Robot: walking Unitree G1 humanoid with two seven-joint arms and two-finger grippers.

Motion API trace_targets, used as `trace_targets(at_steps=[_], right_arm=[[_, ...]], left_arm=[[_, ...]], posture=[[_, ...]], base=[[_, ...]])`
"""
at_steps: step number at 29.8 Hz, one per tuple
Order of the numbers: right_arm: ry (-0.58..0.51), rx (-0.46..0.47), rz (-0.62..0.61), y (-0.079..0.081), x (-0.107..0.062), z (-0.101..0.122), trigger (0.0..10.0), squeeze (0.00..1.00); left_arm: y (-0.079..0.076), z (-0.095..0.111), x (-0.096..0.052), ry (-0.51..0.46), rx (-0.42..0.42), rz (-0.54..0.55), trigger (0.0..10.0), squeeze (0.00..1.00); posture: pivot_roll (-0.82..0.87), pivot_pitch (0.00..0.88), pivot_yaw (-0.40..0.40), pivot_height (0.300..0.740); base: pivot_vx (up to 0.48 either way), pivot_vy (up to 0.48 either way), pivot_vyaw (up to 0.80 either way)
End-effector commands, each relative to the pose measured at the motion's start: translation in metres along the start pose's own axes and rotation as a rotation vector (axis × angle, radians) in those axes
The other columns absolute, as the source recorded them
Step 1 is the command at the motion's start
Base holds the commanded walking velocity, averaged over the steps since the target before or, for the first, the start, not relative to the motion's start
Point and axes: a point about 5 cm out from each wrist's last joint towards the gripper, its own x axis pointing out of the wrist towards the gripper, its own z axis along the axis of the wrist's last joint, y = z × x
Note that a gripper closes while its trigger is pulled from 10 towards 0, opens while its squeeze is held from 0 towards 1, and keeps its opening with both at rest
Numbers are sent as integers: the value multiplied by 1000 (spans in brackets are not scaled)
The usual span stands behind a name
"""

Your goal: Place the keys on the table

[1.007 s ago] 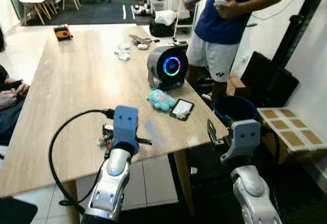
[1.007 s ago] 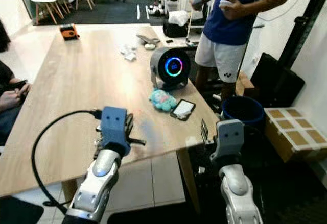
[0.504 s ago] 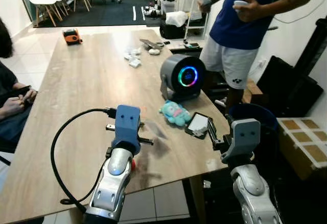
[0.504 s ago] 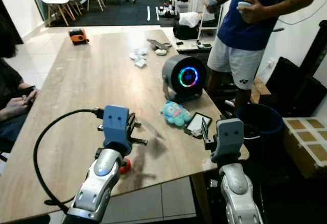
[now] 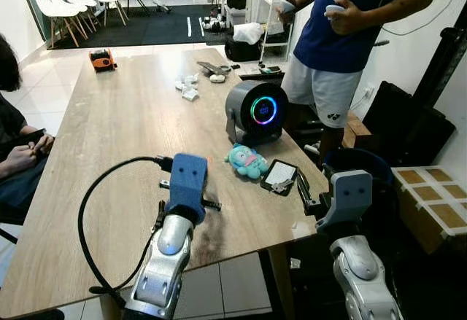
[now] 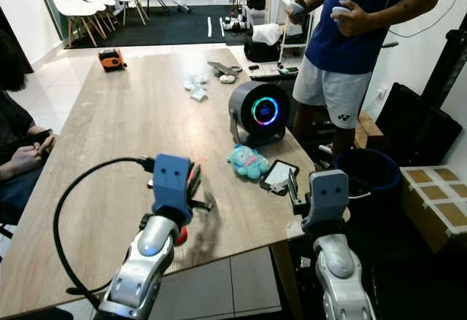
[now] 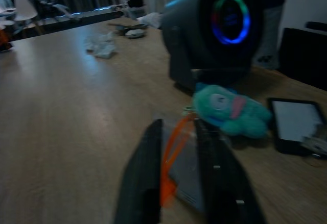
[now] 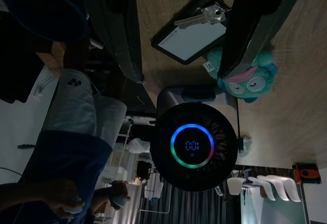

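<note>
Wooden table (image 5: 117, 123) — keys (image 8: 202, 16) on the phone (image 8: 190, 36), ahead of the wide-spread right claw (image 8: 184, 35).

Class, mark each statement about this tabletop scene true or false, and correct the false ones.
1. The teal plush toy lies between the round black fan and the phone. True.
2. The left gripper holds an orange strap between its fingers. True.
3. The orange device sits beside the phone. False: it sits at the table's far end.
4. The fan's light ring is off. False: it glows.
5. The right gripper is open. True.
</note>
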Motion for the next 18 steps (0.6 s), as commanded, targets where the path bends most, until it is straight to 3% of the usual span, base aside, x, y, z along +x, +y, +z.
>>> trace_targets(at_steps=[1, 3, 4, 5, 15, 18], right_arm=[[11, -1, 5, 1, -4, -3, 10000, 0], [11, -1, 5, 1, -4, -3, 10000, 0], [11, 0, 4, 1, -4, -3, 10000, 0], [12, 0, 3, 1, -4, -4, 10000, 0], [15, 3, 1, 2, -5, -4, 10000, 0], [18, 5, 4, 2, -5, -5, 10000, 0]], left_arm=[[2, 4, -3, -35, 23, -16, 10000, 1000], [2, 6, -4, -47, 18, -23, 10000, 1000], [1, 8, -5, -56, 10, -29, 10000, 922], [1, 9, -5, -65, 9, -33, 10000, 0], [11, 9, -5, -59, 18, 40, 10000, 0], [26, 4, -4, -27, 2, 115, 10000, 0]], posture=[[-25, 147, 45, 740], [-25, 147, 45, 740], [-23, 150, 47, 740], [-22, 152, 47, 740], [-19, 156, 49, 740], [-14, 159, 47, 740]], base=[[0, 0, 0], [0, 0, 0], [0, 0, 0], [0, 0, 0], [0, 0, 0], [0, 0, 0]])
